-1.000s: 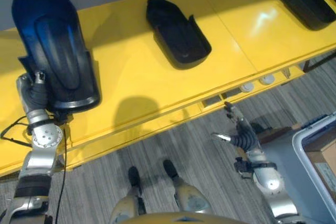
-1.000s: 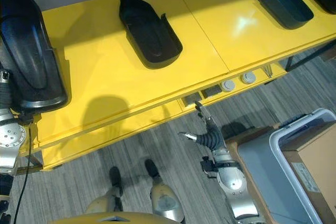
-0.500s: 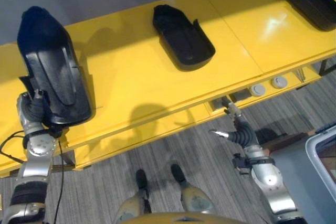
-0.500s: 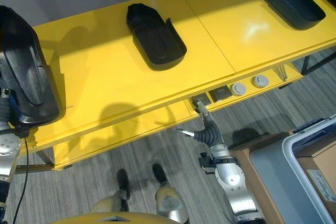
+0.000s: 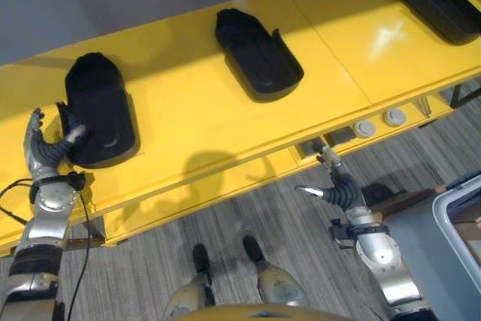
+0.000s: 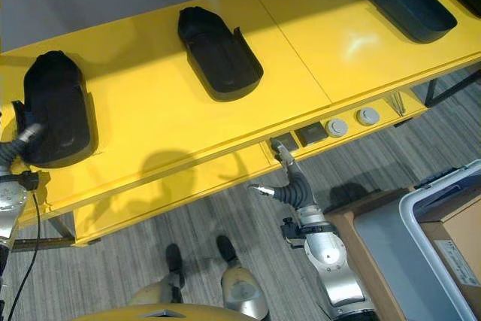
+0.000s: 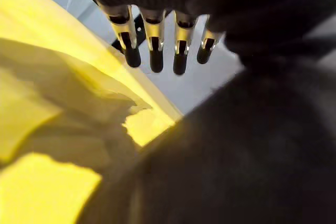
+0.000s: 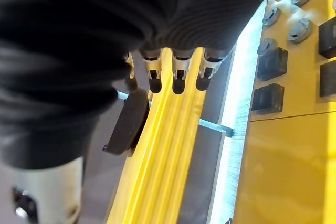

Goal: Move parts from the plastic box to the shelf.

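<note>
I see the black part (image 5: 98, 109) lying flat on the yellow shelf (image 5: 195, 103), its long way pointing from front to back. My left hand (image 5: 43, 148) sits at its near left corner, fingers straight and spread, thumb touching the part's edge, gripping nothing. I think it just needs to pull away. My right hand (image 5: 331, 186) hangs below the shelf's front edge, loose and empty.
</note>
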